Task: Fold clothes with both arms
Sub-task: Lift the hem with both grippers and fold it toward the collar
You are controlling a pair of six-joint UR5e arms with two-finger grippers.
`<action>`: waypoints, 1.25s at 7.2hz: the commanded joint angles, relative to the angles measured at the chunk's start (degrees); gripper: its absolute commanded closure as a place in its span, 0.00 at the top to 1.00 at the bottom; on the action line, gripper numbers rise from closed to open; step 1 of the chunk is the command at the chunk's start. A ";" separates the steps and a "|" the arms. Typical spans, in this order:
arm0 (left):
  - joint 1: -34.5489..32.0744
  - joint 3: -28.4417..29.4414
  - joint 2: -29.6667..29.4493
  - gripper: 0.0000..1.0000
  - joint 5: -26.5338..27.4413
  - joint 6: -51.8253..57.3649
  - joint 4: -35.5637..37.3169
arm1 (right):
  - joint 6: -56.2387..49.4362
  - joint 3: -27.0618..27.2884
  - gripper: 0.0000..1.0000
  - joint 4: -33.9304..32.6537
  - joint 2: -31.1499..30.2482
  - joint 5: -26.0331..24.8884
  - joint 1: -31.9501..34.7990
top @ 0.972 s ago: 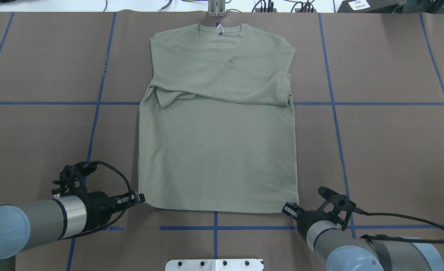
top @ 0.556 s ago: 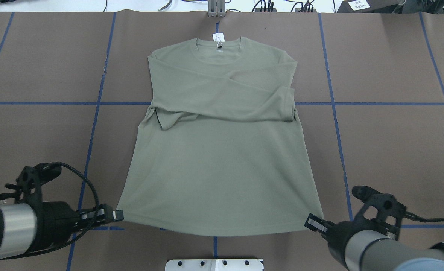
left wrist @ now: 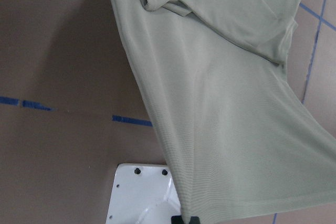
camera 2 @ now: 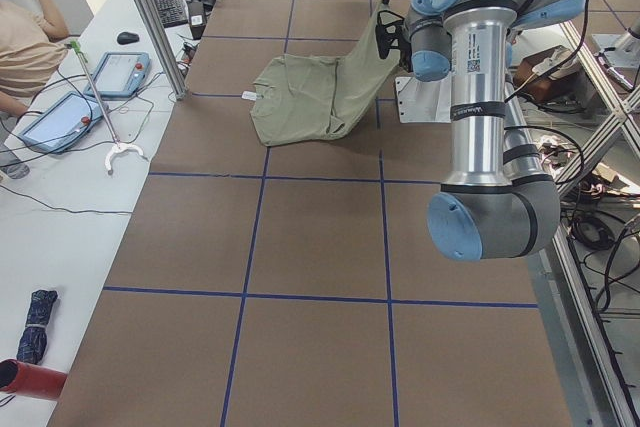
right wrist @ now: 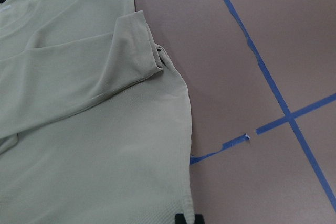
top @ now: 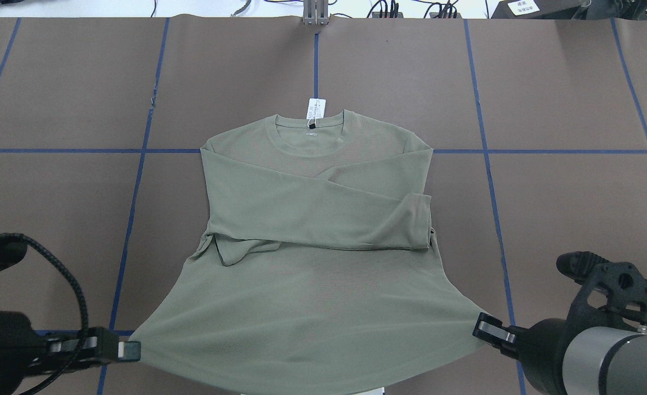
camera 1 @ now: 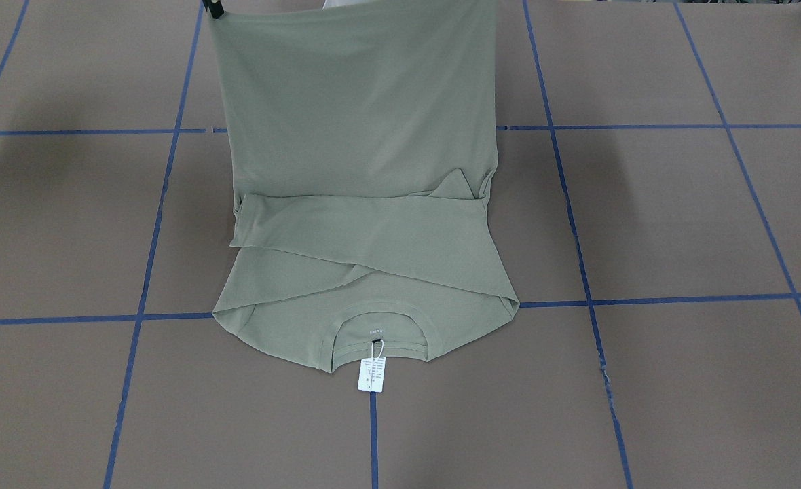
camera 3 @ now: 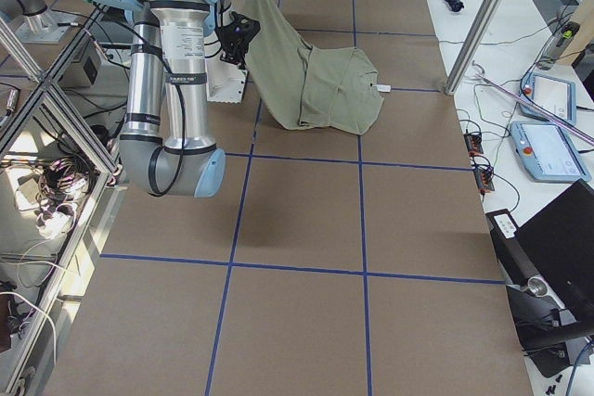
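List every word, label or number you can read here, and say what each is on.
Nothing here reads clearly.
Hang tag at the neck of the shirt: print too small.
Neck print on the shirt: too small.
White label on a dark box beyond the table: blurred.
Sticker on the left arm: too small.

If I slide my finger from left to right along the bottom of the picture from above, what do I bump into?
left fingers → shirt → right fingers. Both sets of fingers pinch a bottom corner of the shirt.
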 commanded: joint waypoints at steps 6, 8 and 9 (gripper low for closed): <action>-22.84 32.54 -22.90 0.00 4.10 17.32 2.03 | -25.79 -42.59 0.00 21.34 17.98 11.99 32.51; -23.02 46.76 -28.52 0.00 5.89 19.58 -3.64 | -27.64 -51.95 0.00 26.89 20.60 12.01 34.55; -22.94 49.77 -28.70 0.00 5.98 20.12 -4.91 | -27.90 -56.96 0.00 27.07 22.97 12.01 34.99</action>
